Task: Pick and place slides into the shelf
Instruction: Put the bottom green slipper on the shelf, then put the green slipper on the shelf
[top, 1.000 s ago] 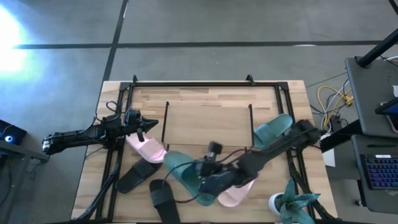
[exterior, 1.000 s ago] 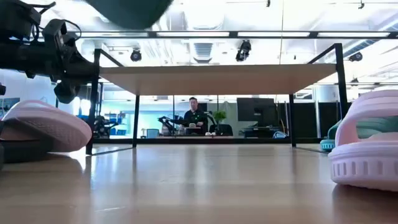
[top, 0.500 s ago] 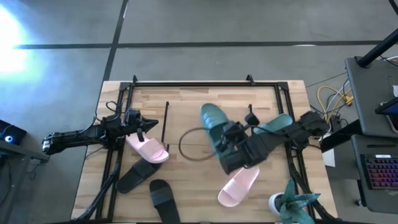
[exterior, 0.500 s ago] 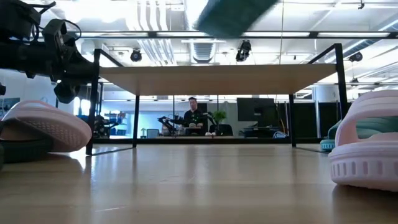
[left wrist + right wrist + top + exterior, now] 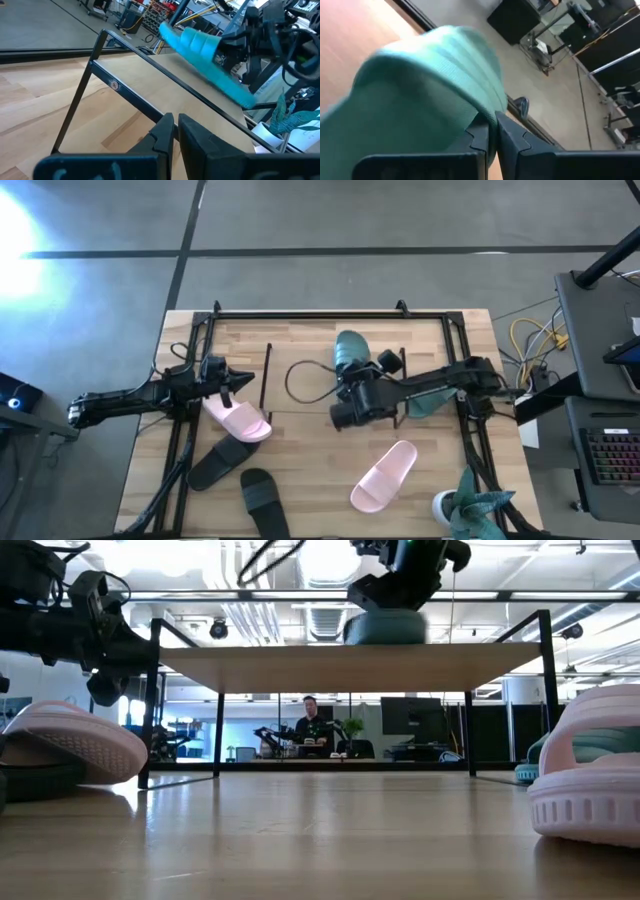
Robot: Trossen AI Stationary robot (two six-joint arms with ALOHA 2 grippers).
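Overhead, the right gripper (image 5: 352, 380) pinches a teal slide (image 5: 349, 350) above the shelf (image 5: 300, 375) board. Pink slides (image 5: 384, 476), black slides (image 5: 219, 464) and another teal one (image 5: 425, 395) ring the shelf. Beside a pink slide (image 5: 236, 419), the left gripper (image 5: 240, 378) waits with fingers together, holding nothing.

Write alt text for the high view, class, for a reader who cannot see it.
The right gripper holds a teal slide above the shelf board. The left gripper waits at the left beside a pink slide; two black slides and another pink one lie near the front.

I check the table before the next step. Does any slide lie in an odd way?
Yes. A pale pink slide rests tilted on a black slide near the left gripper, and the loose slides point in different directions.
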